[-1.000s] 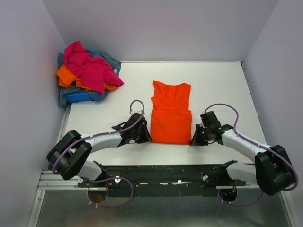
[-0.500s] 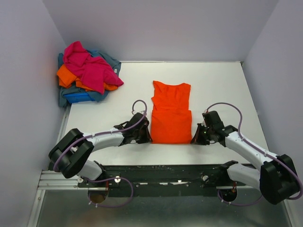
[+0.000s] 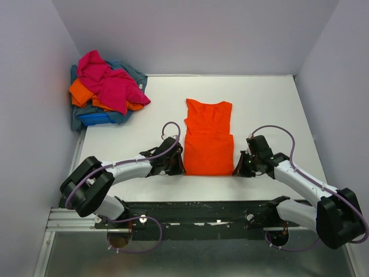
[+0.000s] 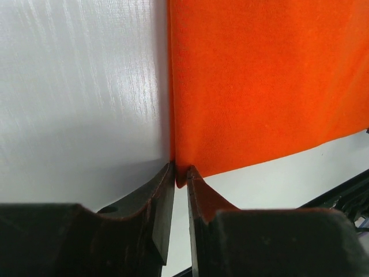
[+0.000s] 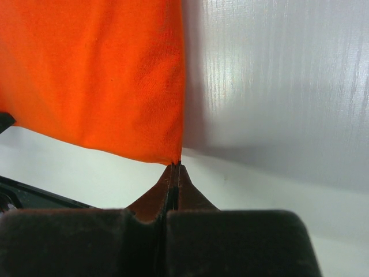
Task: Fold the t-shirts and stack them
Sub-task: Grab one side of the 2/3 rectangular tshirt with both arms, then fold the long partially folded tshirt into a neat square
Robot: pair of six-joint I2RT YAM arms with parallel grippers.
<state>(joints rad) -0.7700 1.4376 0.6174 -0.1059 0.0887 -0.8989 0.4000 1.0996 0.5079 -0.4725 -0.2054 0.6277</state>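
Observation:
A bright orange t-shirt (image 3: 207, 144) lies flat in the middle of the white table (image 3: 271, 109), folded into a long narrow strip with the neck at the far end. My left gripper (image 3: 180, 167) is at its near left corner. In the left wrist view the gripper (image 4: 180, 173) is slightly open at that corner of the orange fabric (image 4: 265, 81). My right gripper (image 3: 236, 170) is at the near right corner. In the right wrist view the gripper (image 5: 177, 165) is pressed shut, with the tip of the orange cloth (image 5: 98, 75) pinched between its jaws.
A loose pile of t-shirts (image 3: 106, 89) in magenta-pink, orange and grey-blue lies in a blue bin at the far left corner against the wall. Walls close in the table on the left, right and far sides. The black arm rail (image 3: 202, 210) runs along the near edge.
Both grippers have stayed at the shirt's near corners. The shirt itself has not shifted.

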